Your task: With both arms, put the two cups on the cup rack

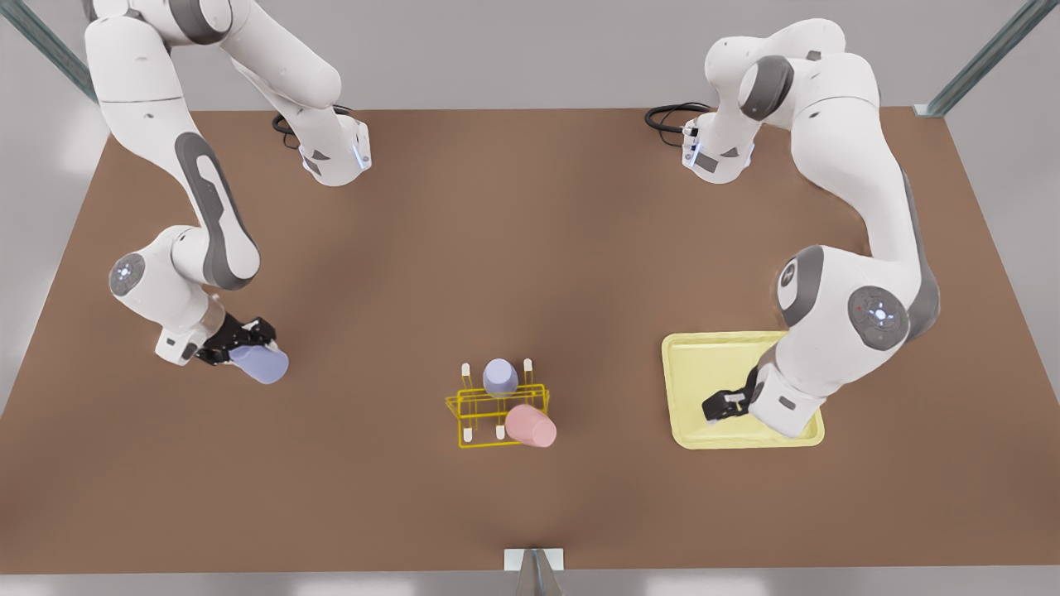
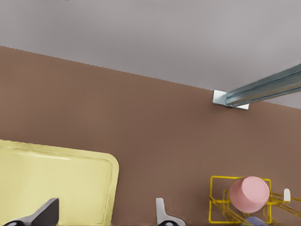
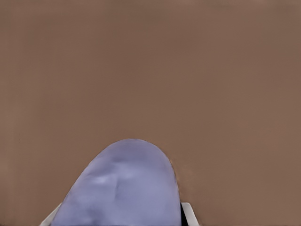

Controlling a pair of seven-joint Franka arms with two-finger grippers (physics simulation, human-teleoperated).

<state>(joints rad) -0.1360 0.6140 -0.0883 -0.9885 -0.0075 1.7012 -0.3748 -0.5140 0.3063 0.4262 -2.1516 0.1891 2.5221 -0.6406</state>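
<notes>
The right gripper (image 1: 248, 341) jaws pinch a lavender tapered cup (image 1: 261, 363), tilted over the brown counter (image 1: 530, 248); the right wrist view shows its rounded wall (image 3: 123, 188) between them. The left gripper (image 1: 719, 406) jaws stand spread above the pale yellow flat tray (image 1: 704, 352). Beyond them, the bright yellow wire rack (image 1: 495, 418) carries a pale pink cup (image 1: 531, 426) and another lavender cup (image 1: 500, 377).

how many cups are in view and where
3: a lavender cup and a pink cup on the yellow rack, and another lavender cup held by the right gripper.
</notes>
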